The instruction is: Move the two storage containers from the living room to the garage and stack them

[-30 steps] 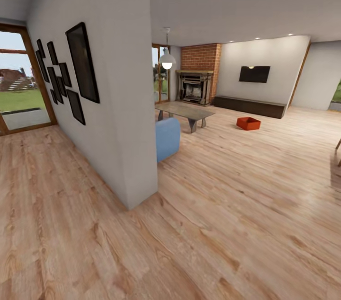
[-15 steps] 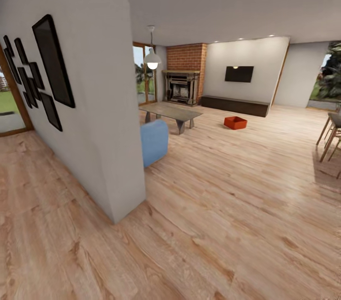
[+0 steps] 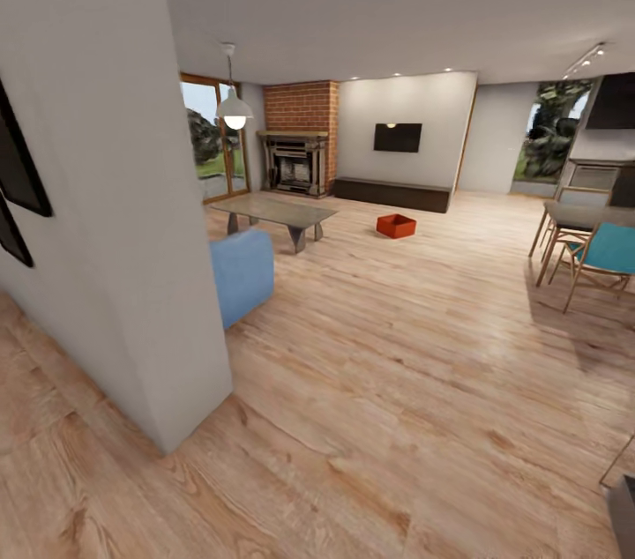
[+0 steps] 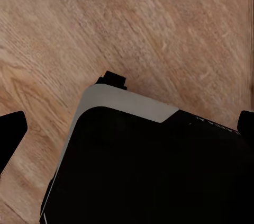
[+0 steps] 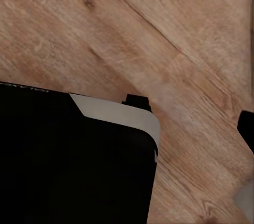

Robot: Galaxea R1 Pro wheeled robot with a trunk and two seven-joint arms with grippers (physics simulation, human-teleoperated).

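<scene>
One red-orange storage container (image 3: 395, 226) sits on the light wood planks of the living room (image 3: 414, 312), far ahead near the low dark cabinet under the wall TV. It is open-topped and nothing touches it. The garage and its floor are out of view. My left gripper (image 4: 128, 128) hangs open over the wood planks, its black fingertips (image 4: 11, 133) at the picture's two sides, with my dark base below. My right gripper (image 5: 127, 128) also looks open with nothing in it; one fingertip (image 5: 246, 126) shows at the edge.
A grey wall end (image 3: 132, 277) juts out close at the left. Behind it are a blue sofa (image 3: 240, 273) and a low grey table (image 3: 275, 212). A dining table with chairs (image 3: 589, 250) stands at the right. The brick fireplace (image 3: 298, 145) is at the back.
The whole picture has shifted left, so the camera has turned right. The dining table and chairs have come into view. The container has stayed in its place.
</scene>
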